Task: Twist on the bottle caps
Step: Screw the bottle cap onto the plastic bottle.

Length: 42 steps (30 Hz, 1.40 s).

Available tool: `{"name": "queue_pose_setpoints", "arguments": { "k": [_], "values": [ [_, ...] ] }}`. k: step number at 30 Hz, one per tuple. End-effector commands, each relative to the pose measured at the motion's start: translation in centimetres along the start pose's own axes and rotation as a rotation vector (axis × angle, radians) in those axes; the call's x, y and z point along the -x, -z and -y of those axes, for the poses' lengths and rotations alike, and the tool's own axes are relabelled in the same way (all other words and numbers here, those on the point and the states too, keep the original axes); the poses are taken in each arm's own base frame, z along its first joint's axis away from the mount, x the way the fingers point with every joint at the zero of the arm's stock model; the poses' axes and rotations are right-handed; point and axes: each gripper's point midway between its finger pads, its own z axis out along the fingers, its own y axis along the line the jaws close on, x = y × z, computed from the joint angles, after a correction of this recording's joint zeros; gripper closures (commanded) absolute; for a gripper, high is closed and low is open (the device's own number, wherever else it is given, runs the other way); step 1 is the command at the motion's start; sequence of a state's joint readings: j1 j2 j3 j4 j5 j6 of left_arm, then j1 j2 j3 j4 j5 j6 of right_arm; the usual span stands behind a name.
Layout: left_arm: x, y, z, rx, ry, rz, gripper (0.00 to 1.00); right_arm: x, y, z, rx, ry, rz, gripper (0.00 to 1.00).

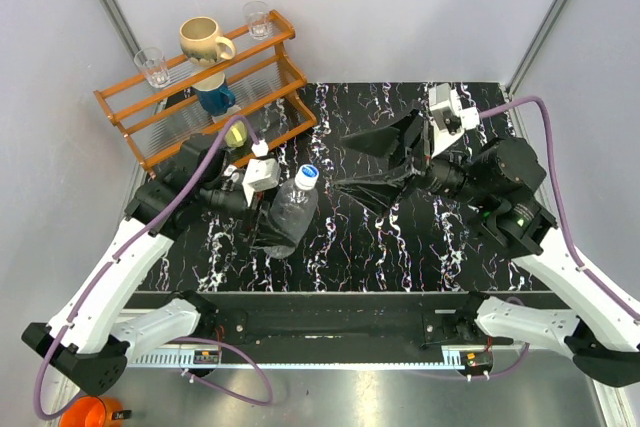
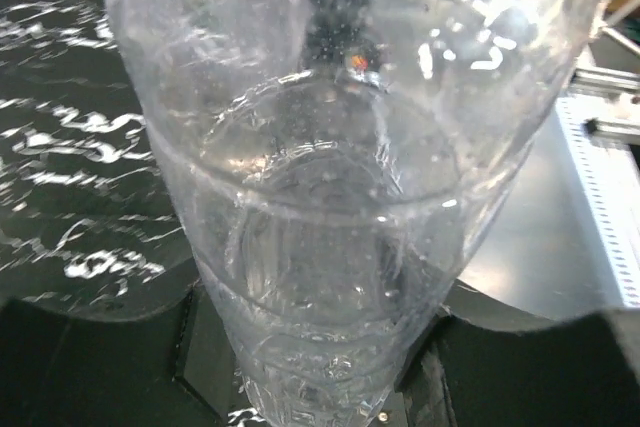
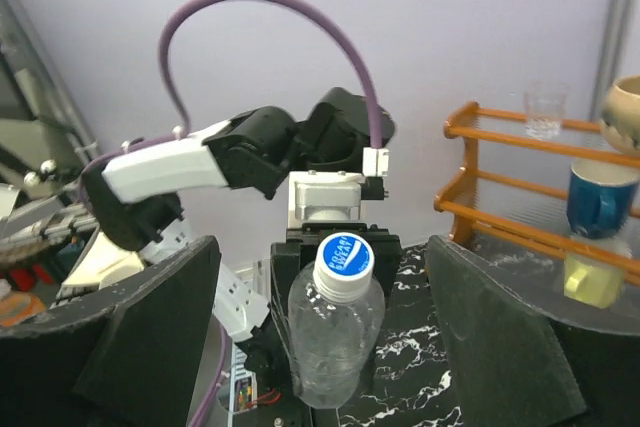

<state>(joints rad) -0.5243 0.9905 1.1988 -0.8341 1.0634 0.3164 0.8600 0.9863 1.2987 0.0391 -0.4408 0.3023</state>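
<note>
Grip on the left side is what you should mind first: your left gripper [image 2: 315, 379] has its jaws closed on the lower body of the clear ribbed bottle [image 1: 293, 209], holding it tilted above the black marbled table [image 1: 400, 237] with the neck towards the right arm. Keep that hold firm so the bottle does not spin, but go gently, since the thin wall looks likely to dent. The cap [image 3: 344, 259] already sits on the neck; whether it is wound fully home cannot be told. Further right, your right gripper [image 1: 345, 161] stands just off the cap with its jaws spread wide, holding nothing. Bring it in square along the neck's axis so the pads straddle the cap alone. Close on the rim rather than on the neck, then turn without pushing sideways, or the thread may cross. As for writing, the cap's top carries a blue disc with white lettering, too small to read with certainty; no other label shows on the bottle.
</note>
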Motion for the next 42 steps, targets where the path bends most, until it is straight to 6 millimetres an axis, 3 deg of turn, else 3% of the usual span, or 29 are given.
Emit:
{"name": "queue_pose_setpoints", "arguments": {
  "k": [1, 7, 15, 27, 38, 42],
  "values": [
    [2.3, 0.8, 5.0, -0.267, -0.074, 0.097, 1.00, -1.2, -1.2, -2.0, 0.203, 0.075, -0.042, 0.05],
    [2.3, 1.0, 5.4, -0.286, -0.096, 0.097, 1.00, -1.5, -2.5, -2.4, 0.328, 0.060, -0.024, 0.00],
    [1.9, 1.0, 5.4, -0.279, -0.088, 0.089, 1.00, -1.3, -2.0, -3.9, 0.514, 0.033, 0.011, 0.01],
    [1.7, 1.1, 5.4, -0.267, -0.107, 0.084, 1.00, -2.8, -3.0, -3.8, 0.633, -0.073, -0.069, 0.11],
    [1.4, 0.9, 4.6, -0.236, -0.105, 0.067, 1.00, -2.3, -2.9, -4.1, 0.655, -0.073, -0.036, 0.28],
    [1.5, 0.9, 4.6, -0.232, -0.108, 0.068, 1.00, -2.5, -2.9, -4.0, 0.662, -0.077, -0.043, 0.29]
  ]
}}
